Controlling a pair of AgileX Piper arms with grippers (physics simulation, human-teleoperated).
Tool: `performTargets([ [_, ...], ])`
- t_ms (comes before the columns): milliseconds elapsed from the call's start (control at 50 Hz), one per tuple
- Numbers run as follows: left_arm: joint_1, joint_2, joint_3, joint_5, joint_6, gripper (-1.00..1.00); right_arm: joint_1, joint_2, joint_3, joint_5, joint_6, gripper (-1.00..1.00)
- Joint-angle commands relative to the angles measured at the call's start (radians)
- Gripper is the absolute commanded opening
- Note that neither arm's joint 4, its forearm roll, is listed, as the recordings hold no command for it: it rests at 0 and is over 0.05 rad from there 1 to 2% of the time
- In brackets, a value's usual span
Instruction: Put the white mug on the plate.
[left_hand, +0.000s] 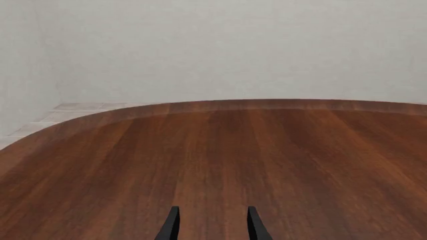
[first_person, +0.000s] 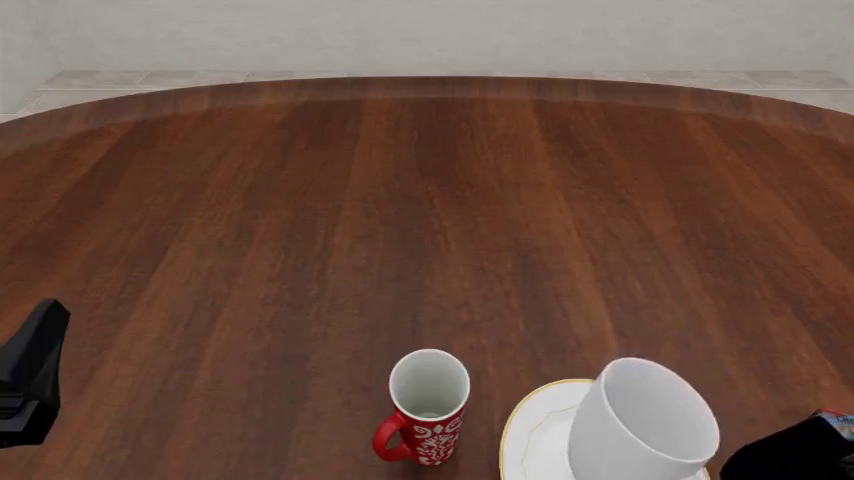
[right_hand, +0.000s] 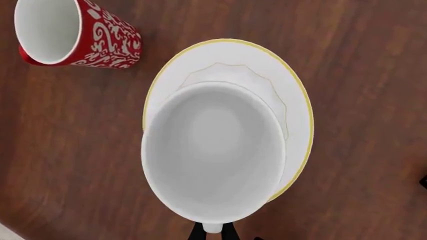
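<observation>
held over the plate (right_hand: 293, 95), well forward in the right wrist view: white mug (right_hand: 213, 155), mouth up toward the camera, wide glossy bowl covering most of the plate's near half. clamped on the mug's handle at the bottom edge of that view: right claw (right_hand: 212, 231), two dark fingers (right_hand: 196, 233) closed either side of a small white stub of handle. tilted in the front view, white mug (first_person: 643, 420) leaning with its mouth turned up and toward the right, base toward the plate; cannot tell whether the base touches the plate or hangs just above it. showing from under the mug on its left side: plate (first_person: 534, 432), white with a thin gold-yellow rim, at the near edge of the tabletop (first_person: 427, 220). at the lower right corner of the front view, a dark bulk of the right arm (first_person: 787, 455), just beside the mug.

just beside the plate on its left, apart from it: red mug (first_person: 427, 408), narrow, white pattern, upright, handle to the left, white inside.

low at the left edge of the front view: dark part of the left arm (first_person: 30, 385), well apart from both mugs. in the left wrist view, left claw (left_hand: 212, 224) with two black fingertips (left_hand: 171, 225) spread apart, nothing between them, over bare dark wood.

farther out: broad brown wood grain, curved far edge, pale wall (first_person: 427, 35) beyond.
</observation>
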Motion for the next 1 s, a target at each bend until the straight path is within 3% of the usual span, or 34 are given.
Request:
performTargets([
  [20,0.004,-0.003,0.011,-0.008,0.000,1.00,-0.003,0.004,0.005,-0.005,-0.008,-1.00],
  [260,0.004,0.003,0.005,-0.008,0.000,1.00,0.017,0.031,0.012,-0.026,0.014,-1.00],
  [280,0.004,0.003,0.005,-0.008,0.000,1.00,0.020,0.033,0.012,-0.027,0.015,1.00],
  [760,0.004,0.003,0.005,-0.008,0.000,1.00,0.005,-0.002,-0.003,0.017,-0.002,1.00],
  [1000,0.004,0.003,0.005,-0.008,0.000,1.00,-0.003,-0.067,-0.060,0.113,-0.036,1.00],
])
